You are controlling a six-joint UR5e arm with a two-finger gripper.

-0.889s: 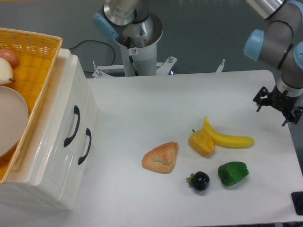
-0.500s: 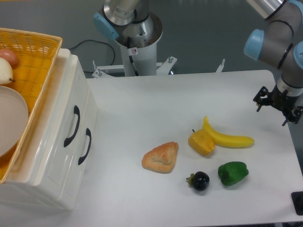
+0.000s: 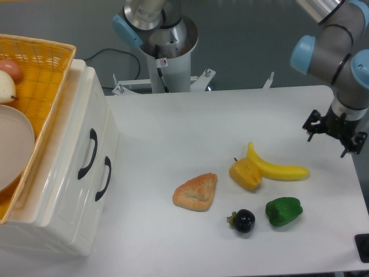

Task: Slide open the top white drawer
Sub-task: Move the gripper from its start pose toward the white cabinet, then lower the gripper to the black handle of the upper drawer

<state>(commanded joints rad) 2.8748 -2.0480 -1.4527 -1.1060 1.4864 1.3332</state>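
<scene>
My end effector and the closed top white drawer.

Nearest the camera, a green pepper lies on the worktop; at far left, the top white drawer sits shut in its cabinet. Farther back at right, my end effector hangs above the worktop, empty; its fingers are wide open.

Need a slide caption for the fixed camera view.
Hand hovers far right; top white drawer closed, handle untouched.
</scene>
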